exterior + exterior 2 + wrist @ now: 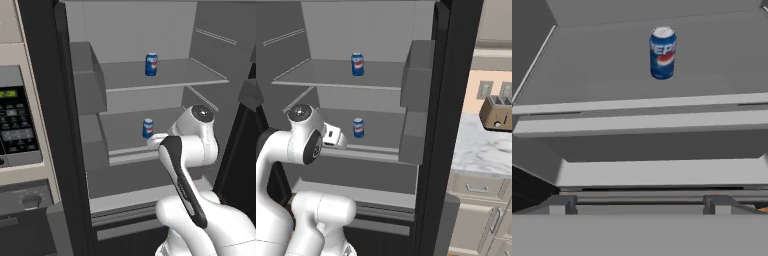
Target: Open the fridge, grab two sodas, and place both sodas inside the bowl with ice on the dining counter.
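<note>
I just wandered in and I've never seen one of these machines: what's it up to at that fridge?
The white robot arm is reaching into the open fridge for drinks. Two soda cans stand upright inside: the upper can on the higher shelf, the lower can on the shelf below. The gripper is open and empty, pointed at the lower can from in front of its shelf and not touching it. Neither can has been picked up.

The upper shelf (165,75) of the open fridge (145,35) carries one upright soda can (151,64) mid-shelf; the lower shelf (125,131) carries another can (147,128) near its front edge.
</note>
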Robot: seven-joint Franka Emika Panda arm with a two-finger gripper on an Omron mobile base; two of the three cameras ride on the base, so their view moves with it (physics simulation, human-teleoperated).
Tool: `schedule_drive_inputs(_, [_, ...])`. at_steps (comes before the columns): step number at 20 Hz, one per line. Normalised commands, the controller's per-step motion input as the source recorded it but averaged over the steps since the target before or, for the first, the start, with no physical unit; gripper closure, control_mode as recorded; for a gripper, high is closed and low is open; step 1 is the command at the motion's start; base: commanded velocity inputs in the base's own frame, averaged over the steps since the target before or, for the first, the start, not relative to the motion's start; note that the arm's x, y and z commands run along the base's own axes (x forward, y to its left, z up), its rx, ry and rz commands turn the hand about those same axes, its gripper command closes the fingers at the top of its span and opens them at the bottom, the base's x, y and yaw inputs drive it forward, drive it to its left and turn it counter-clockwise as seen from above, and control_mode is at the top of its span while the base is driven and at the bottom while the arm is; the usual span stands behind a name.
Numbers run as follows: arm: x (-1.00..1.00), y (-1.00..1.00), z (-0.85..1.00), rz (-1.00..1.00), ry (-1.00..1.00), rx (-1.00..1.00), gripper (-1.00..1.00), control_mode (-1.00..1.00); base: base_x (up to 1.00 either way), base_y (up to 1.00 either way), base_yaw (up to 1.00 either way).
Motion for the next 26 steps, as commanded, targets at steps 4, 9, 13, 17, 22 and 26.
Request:
schedule_drive_inputs(4, [0.01, 0.00, -0.46, 0.00, -0.27, 0.00, -1.00, -1.00, 0.00, 0.00, 0.00])
schedule_drive_inputs(9, [0.13, 0.00, -0.24, 0.00, -0.41, 0.02, -1.00, -1.00, 0.00, 0.00, 0.00])
schedule_drive_inputs(13, [0.15, 0.01, -0.01, -0.05, -0.35, 0.02, -1.00, -1.00, 0.00, 0.00, 0.00])
schedule_drive_inputs(17, [0.27, 0.00, -0.08, -0.04, -0.24, 0.01, -1.00, -1.00, 0.00, 0.00, 0.00])
schedule_drive_inputs(22, [0.22, 0.00, -0.17, -0.03, -0.17, 0.04, -1.00, -1.00, 0.00, 0.00, 0.00])
schedule_drive_inputs(26, [0.22, -0.01, -0.14, -0.02, -0.16, 0.06, -1.00, -1.00, 0.00, 0.00, 0.00])
